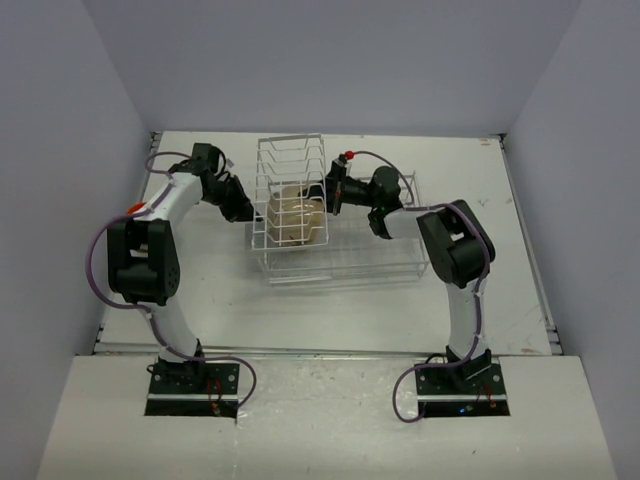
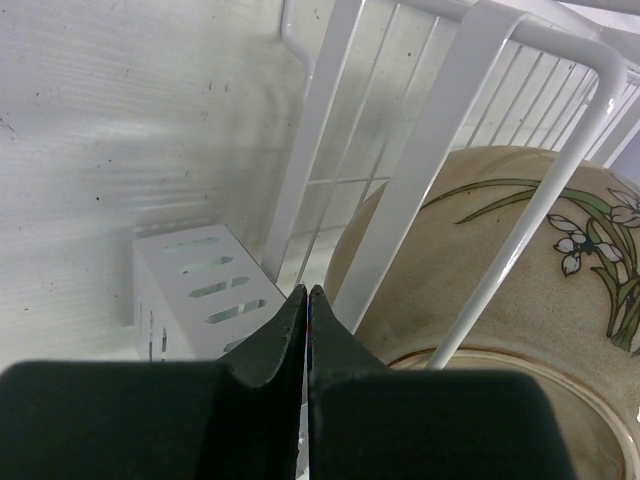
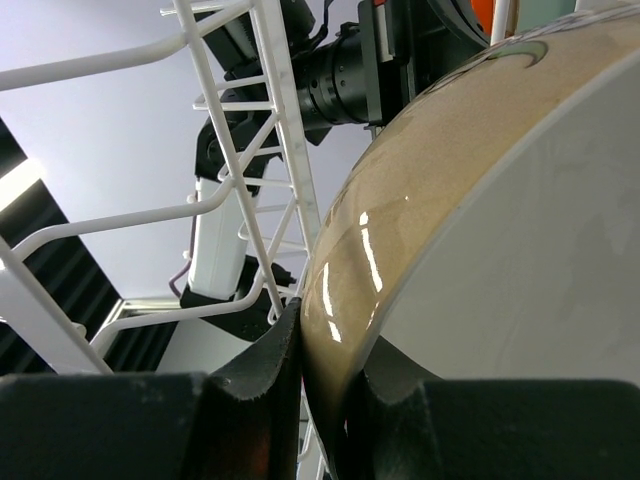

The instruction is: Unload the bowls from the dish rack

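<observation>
The right gripper [image 3: 326, 345] is pinching the rim of the tan bowl [image 1: 293, 222], which is sitting in the rack [image 1: 345, 262] near the table's [image 1: 200, 290] far edge. The left gripper [image 2: 307, 298] is hanging beside the rack, pressed together. Next, the bowl probably needs drawing out sideways to the right.

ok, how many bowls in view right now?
1: the tan flower-painted bowl, in the taller slotted section of the dish rack, its rim clamped by the right gripper. Others could be hidden behind it.

white table [image 1: 232, 302] | white slotted box [image 2: 195, 290] upright on it | plain pale walls [image 1: 330, 60] around
</observation>
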Available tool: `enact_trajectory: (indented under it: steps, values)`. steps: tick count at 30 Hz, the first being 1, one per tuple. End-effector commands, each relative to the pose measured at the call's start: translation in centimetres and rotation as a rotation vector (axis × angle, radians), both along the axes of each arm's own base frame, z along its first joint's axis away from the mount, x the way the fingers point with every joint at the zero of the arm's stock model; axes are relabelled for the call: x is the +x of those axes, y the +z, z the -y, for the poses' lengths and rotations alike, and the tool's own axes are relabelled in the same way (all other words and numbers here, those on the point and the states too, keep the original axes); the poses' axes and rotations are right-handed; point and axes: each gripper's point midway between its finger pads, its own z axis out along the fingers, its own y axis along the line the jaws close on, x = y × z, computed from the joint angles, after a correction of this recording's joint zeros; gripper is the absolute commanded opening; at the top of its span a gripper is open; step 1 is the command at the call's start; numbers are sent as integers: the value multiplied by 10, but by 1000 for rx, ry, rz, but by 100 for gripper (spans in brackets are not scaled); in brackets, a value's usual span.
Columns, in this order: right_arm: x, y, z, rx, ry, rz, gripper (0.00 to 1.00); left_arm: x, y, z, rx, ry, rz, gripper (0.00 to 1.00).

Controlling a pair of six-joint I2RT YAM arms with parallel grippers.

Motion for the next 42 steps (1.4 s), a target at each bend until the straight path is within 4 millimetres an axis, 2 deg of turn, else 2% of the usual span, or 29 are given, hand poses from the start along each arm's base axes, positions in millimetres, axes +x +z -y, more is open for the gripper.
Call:
enact_trajectory:
  steps: [1,7,11,17,26,29,35,42]
  values:
    - [-45,119,31,233,-19,513,0,5,16,4,-45,-2,48,0]
    - [-49,113,29,168,0,549,0,2,15,3,-40,0,43,0]
    - [-53,128,34,246,-10,561,0,3,16,3,-40,-1,48,0]
    - [-54,139,36,266,-21,584,0,2,18,2,-38,0,52,0]
    - [-46,128,50,268,-99,550,0,-1,17,0,-40,4,50,0]
    - [-46,133,57,296,-106,560,0,-1,16,0,-39,4,49,0]
    - [-53,156,60,309,-71,648,0,-1,17,0,-41,2,49,0]
    - [-55,156,67,284,-55,689,0,-1,16,-1,-37,2,49,0]
